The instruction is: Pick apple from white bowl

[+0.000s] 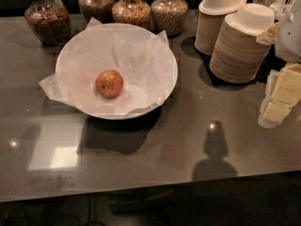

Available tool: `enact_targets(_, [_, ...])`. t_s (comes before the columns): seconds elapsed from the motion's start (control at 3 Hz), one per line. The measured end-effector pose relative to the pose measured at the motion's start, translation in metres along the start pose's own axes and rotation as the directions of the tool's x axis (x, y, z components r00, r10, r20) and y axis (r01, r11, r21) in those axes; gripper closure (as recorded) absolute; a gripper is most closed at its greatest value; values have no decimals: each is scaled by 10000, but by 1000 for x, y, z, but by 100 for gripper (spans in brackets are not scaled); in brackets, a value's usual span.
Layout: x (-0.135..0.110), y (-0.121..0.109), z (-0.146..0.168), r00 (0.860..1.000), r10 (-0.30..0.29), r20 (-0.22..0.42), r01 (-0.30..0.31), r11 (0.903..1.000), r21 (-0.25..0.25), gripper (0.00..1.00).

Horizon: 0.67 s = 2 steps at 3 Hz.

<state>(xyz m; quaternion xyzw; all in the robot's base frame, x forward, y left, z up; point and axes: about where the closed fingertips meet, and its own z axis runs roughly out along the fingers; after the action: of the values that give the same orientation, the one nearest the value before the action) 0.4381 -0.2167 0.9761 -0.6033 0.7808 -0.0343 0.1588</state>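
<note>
A pale yellow and white gripper (282, 97) is cut off by the right edge, well apart from the white bowl (165, 55); its jaws are fully open. The apple (109, 83) lies on crinkled paper inside the bowl, left of centre. Four glass jars (131, 11) of dry food are cropped at the top. The right one of two stacks of beige paper bowls (237, 51) is slightly hidden behind the gripper.
</note>
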Motion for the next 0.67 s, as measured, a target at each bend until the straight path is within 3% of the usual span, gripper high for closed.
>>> enact_targets(0.67, [-8,-3,0,9993,-59,370,57,10000,44,0])
